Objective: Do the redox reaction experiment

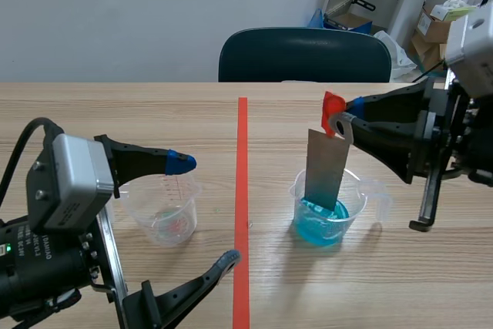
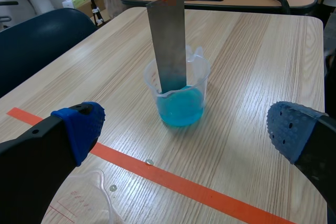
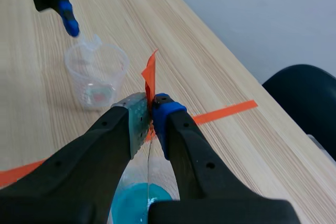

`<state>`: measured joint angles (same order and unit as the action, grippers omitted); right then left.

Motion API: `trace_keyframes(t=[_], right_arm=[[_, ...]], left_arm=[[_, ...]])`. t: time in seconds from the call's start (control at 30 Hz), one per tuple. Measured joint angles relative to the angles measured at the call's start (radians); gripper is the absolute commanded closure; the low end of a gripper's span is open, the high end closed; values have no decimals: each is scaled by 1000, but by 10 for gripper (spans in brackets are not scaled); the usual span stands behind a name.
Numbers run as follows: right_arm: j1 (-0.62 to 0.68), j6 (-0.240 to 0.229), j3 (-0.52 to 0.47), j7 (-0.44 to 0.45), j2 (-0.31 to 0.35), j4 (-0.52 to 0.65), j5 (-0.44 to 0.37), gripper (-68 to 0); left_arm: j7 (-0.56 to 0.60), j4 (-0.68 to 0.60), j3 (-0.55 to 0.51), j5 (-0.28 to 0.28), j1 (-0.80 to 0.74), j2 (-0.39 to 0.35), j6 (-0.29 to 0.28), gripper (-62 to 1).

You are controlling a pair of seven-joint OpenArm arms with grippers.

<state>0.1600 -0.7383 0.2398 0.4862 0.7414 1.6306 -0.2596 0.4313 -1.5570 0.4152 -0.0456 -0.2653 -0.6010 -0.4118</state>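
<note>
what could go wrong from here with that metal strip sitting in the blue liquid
The right gripper pinches the metal strip only near its top, by the orange tab, so it might slip and splash down. The strip's lower end sits inside the beaker of blue liquid; any sideways arm motion could lever that beaker over. The open left gripper hangs close to the clear beaker and might knock it.
</note>
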Motion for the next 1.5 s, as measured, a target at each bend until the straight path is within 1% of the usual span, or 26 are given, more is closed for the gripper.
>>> trace_keyframes(t=[0.07,0.2,0.43,0.67,0.97,1.07,1.27,1.5], right_arm=[[21,0,-19,-26,19,40,-23,-7],[66,0,-74,-47,51,111,-68,-7],[141,0,-190,-118,69,236,-140,-7],[187,-1,-269,-231,71,343,-232,-6],[187,-1,-330,-411,71,445,-409,-6],[187,-1,-342,-463,71,471,-449,-6],[187,-1,-344,-512,71,484,-475,-6],[187,-1,-344,-513,71,484,-475,-6]], left_arm=[[0,0,0,0,0,0,0,-623],[0,0,0,0,0,0,0,-623],[0,0,0,0,0,0,0,-623],[0,0,0,0,2,0,0,-623],[1,0,0,0,2,0,0,-623],[0,0,0,0,2,0,0,-623],[1,0,0,0,2,0,0,-623],[1,0,0,0,2,0,0,-623]])
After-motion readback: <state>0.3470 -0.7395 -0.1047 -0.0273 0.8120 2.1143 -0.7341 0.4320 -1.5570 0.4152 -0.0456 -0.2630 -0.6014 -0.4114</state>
